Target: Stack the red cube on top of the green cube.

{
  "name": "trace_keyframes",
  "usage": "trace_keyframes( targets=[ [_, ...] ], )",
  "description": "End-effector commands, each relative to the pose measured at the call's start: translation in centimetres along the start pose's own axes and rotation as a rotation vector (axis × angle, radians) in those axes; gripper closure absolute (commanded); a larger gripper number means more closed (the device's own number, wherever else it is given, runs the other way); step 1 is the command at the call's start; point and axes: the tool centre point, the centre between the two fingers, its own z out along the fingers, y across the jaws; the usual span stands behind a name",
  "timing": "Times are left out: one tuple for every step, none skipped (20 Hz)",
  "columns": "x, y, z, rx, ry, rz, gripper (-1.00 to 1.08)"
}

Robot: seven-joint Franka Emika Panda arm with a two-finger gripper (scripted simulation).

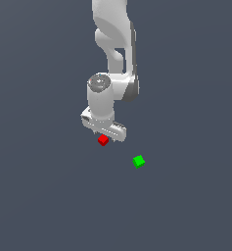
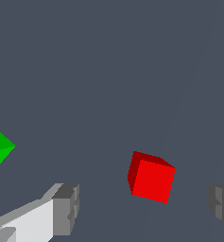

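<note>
2 cubes (image 1: 103, 140) (image 1: 139, 161), both skewed

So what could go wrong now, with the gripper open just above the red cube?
1. In the wrist view the red cube sits between the fingers turned at an angle to them, so closing could twist it or push it aside.
2. The green cube lies close by, toward the exterior view's right; a low carry might knock it.

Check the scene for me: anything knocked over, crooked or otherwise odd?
Nothing stands out. The red cube sits between the open gripper's fingers, untouched, and the green cube rests apart from it toward the exterior view's right. Both look whole.
</note>
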Motion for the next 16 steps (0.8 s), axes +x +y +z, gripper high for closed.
trace_keyframes(
  targets=[
    [-0.5, 0.9, 1.0, 0.0, -0.002, 0.075, -0.92],
    [-0.7, 1.2, 1.4, 0.0, -0.002, 0.1, -0.92],
    [-0.9, 1.4, 1.7, 0.001, -0.003, 0.123, -0.92],
    [-1.0, 1.7, 2.1, 0.001, -0.004, 0.144, -0.92],
    [-1.2, 1.9, 2.3, 0.001, -0.005, 0.163, -0.92],
    [-1.3, 2.1, 2.6, 0.001, -0.005, 0.181, -0.92],
    [-1.5, 2.2, 2.8, 0.001, -0.006, 0.197, -0.92],
    [-1.6, 2.4, 3.0, 0.001, -0.006, 0.21, -0.92],
    [-1.7, 2.5, 3.2, 0.002, -0.007, 0.222, -0.92],
    [-1.8, 2.6, 3.4, 0.002, -0.007, 0.232, -0.92],
    [-1.9, 2.7, 3.5, 0.002, -0.007, 0.24, -0.92],
    [-1.9, 2.7, 3.6, 0.002, -0.007, 0.245, -0.92],
    [-2.0, 2.7, 3.6, 0.002, -0.008, 0.249, -0.92],
    [-2.0, 2.7, 3.7, 0.002, -0.008, 0.251, -0.92],
    [-2.0, 2.7, 3.7, 0.002, -0.008, 0.251, -0.92],
    [-2.0, 2.7, 3.7, 0.003, -0.008, 0.25, -0.92]
  ],
)
